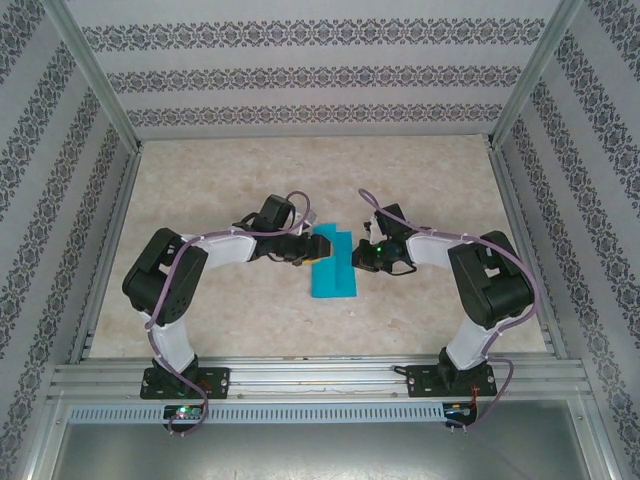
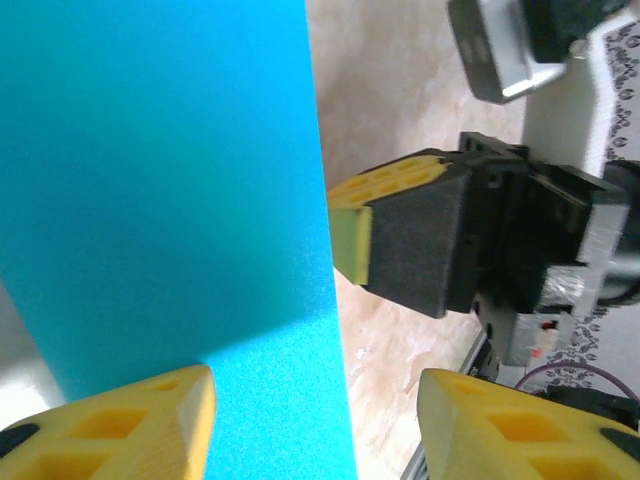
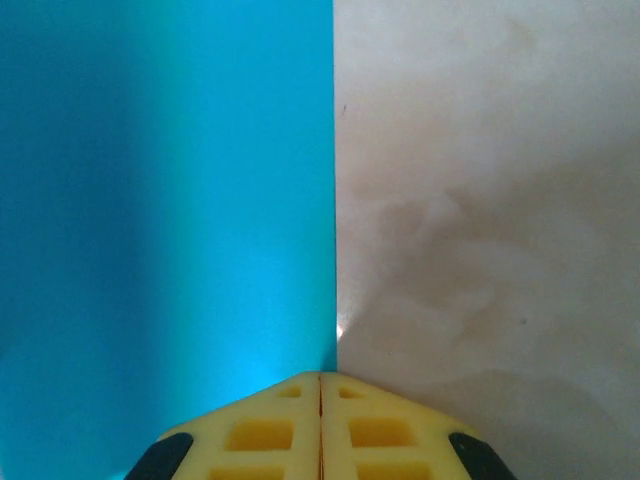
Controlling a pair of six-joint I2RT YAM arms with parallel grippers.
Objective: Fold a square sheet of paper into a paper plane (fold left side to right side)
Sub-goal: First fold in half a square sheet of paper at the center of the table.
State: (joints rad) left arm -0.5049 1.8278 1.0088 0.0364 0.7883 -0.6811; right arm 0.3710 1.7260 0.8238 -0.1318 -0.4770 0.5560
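Teal-blue folded paper sheet point(image 1: 333, 268) is seemingly pinned to the marbled beige counter point(image 1: 220, 190) by the clenched right claw point(image 3: 320, 385) at its edge, the left claw point(image 2: 315, 400) held released alongside.

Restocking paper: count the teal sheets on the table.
1: the teal sheet, folded, lies at the middle of the table. A second directly beneath it would be hidden.

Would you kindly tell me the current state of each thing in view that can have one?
Square sheet of paper: folded into a narrower strip, lying on the table.
Left tool: open, its fingers astride the paper's edge, gripping nothing.
Right tool: shut, its tip at the paper's edge.
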